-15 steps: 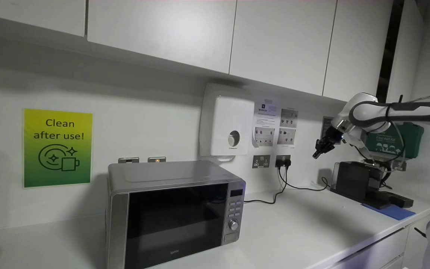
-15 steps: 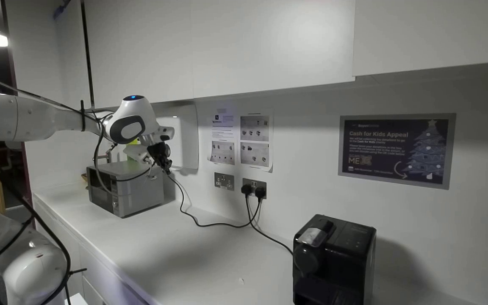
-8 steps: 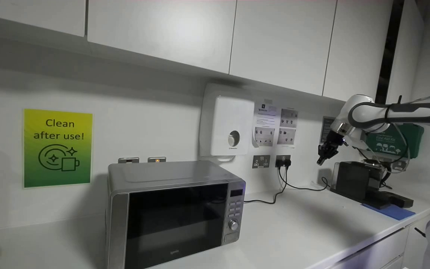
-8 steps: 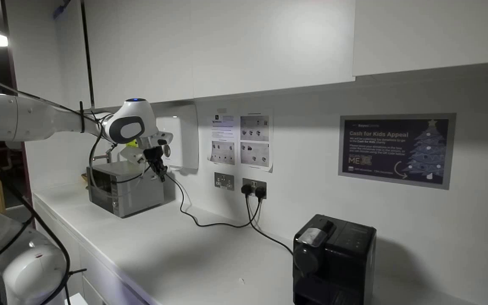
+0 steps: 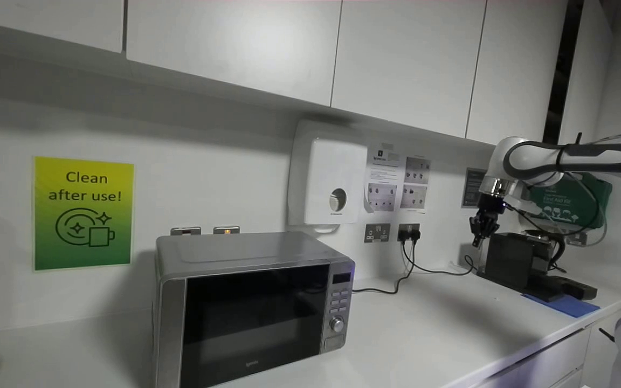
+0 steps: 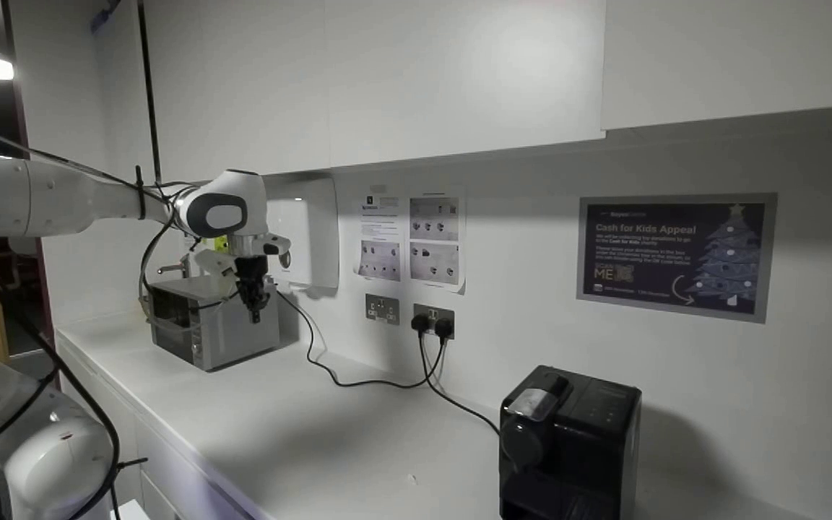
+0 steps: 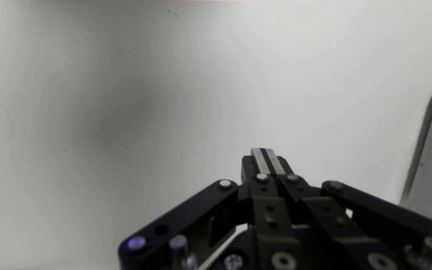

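Microwave, standing near and left on the counter in an exterior view, looks heavy, stiff and slick-cased, its knob probably the surest hold for the gripper, whose jaws hover pressed together and empty.

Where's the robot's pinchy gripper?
In an exterior view, the gripper hangs above the counter, left of centre, with the microwave behind it and sockets to its right.
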Robot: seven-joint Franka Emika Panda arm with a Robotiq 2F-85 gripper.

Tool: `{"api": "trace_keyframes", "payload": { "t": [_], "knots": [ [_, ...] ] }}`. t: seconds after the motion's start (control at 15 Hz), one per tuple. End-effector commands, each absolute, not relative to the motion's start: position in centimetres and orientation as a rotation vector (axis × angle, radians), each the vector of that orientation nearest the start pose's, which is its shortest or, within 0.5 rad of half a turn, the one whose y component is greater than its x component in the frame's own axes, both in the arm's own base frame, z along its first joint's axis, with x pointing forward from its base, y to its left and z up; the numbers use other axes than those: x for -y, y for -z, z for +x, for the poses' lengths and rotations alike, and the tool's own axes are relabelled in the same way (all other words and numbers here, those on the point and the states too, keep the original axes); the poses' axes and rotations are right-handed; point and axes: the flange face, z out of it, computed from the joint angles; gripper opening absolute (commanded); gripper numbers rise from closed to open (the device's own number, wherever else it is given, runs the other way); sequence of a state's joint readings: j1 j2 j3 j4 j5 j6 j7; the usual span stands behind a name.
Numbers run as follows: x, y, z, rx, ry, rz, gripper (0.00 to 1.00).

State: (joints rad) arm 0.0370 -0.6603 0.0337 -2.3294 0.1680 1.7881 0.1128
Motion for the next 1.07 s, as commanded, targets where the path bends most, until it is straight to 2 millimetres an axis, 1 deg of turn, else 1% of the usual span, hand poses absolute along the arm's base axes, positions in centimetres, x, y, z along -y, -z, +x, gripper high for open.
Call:
{"api": "trace_keyframes", "payload": {
  "t": [0.0,0.33,0.4,0.47,0.6,0.67,0.8,0.87,1.0],
  "knots": [
    [-4.1,-58.3,36.9,-0.144,0.06,-3.021,0.0],
    [-3.7,-56.7,37.8,-0.163,0.032,-3.122,0.0],
    [-3.7,-56.4,38.0,-0.157,0.033,-3.139,0.25],
    [-3.6,-56.2,38.1,-0.149,0.02,-3.15,0.27],
    [-3.6,-55.8,38.6,-0.141,0.049,-3.142,0.41],
    [-3.7,-55.4,37.9,-0.123,0.029,-3.125,0.23],
    [-3.7,-55.2,38.0,-0.123,0.024,-3.125,0.38],
    [-3.7,-55.1,38.0,-0.123,0.022,-3.125,0.41],
    [-3.7,-55.1,38.1,-0.123,0.021,-3.125,0.41]
  ]
}}
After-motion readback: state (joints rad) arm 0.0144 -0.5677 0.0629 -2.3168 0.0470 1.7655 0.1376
